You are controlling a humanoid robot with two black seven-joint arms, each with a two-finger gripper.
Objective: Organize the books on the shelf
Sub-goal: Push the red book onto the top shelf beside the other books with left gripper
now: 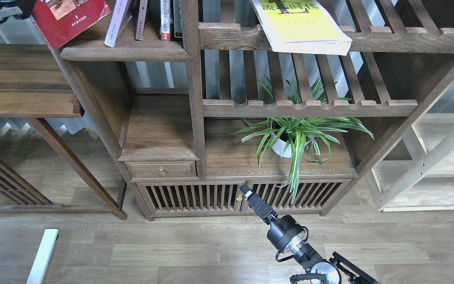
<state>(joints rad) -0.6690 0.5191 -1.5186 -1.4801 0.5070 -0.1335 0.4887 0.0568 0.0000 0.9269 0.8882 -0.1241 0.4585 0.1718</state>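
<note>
A dark red book [67, 19] hangs tilted at the top left, its lower corner over the left end of the shelf [124, 50]. My left gripper [24, 6] is at the book's left edge, mostly cut off by the view's top, and appears shut on it. A pale lavender-white book [117, 21] leans on the shelf beside a few upright books [166, 19]. A yellow-green book [302, 25] lies flat on the upper slatted rack, overhanging its front rail. My right gripper [246, 192] hangs low in front of the cabinet doors, dark and side-on.
A potted spider plant [296, 138] stands on the lower right board under a second slatted rack [309, 107]. A brown side table [22, 90] is at left. A drawer [162, 169] and slatted cabinet doors sit below. A pale wooden frame [428, 157] stands at right.
</note>
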